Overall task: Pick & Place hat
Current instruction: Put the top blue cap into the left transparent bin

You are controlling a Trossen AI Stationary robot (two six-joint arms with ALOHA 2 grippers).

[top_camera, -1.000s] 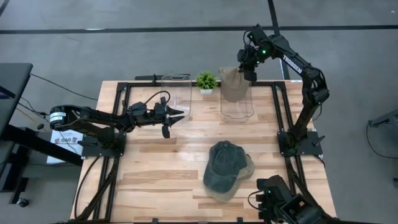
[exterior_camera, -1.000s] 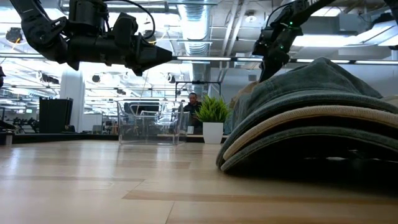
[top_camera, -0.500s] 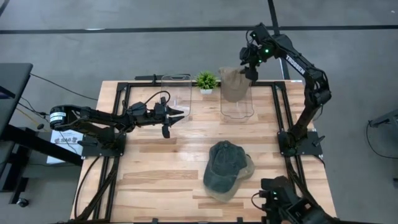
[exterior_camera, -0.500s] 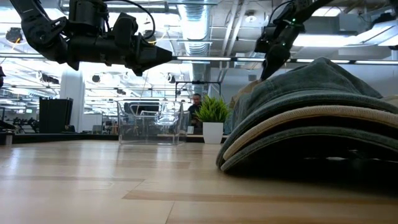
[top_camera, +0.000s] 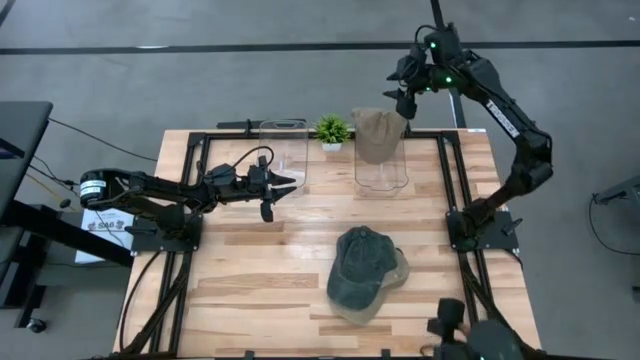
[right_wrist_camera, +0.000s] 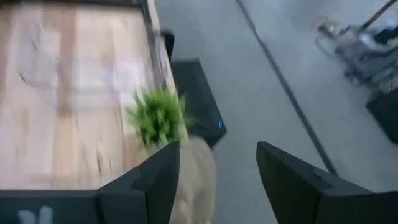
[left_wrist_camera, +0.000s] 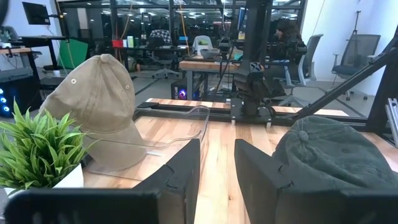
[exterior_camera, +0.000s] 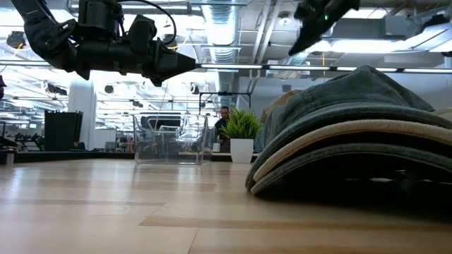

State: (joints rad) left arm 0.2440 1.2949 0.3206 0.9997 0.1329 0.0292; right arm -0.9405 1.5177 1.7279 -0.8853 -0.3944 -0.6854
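Right claw (top_camera: 404,98) is hanging open and empty just above the tan hat (top_camera: 375,135) sitting in the clear bin (top_camera: 380,172). Best lifting clear before swinging toward the green hat (top_camera: 362,270) on the table (top_camera: 250,260).

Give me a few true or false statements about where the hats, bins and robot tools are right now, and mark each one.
1. The tan hat sits in a clear bin. True.
2. The right tool grips the tan hat. False: it is open, above and apart from it.
3. The dark green hat lies on the table. True.
4. The left tool holds the potted plant. False: it hovers empty by the other clear bin.
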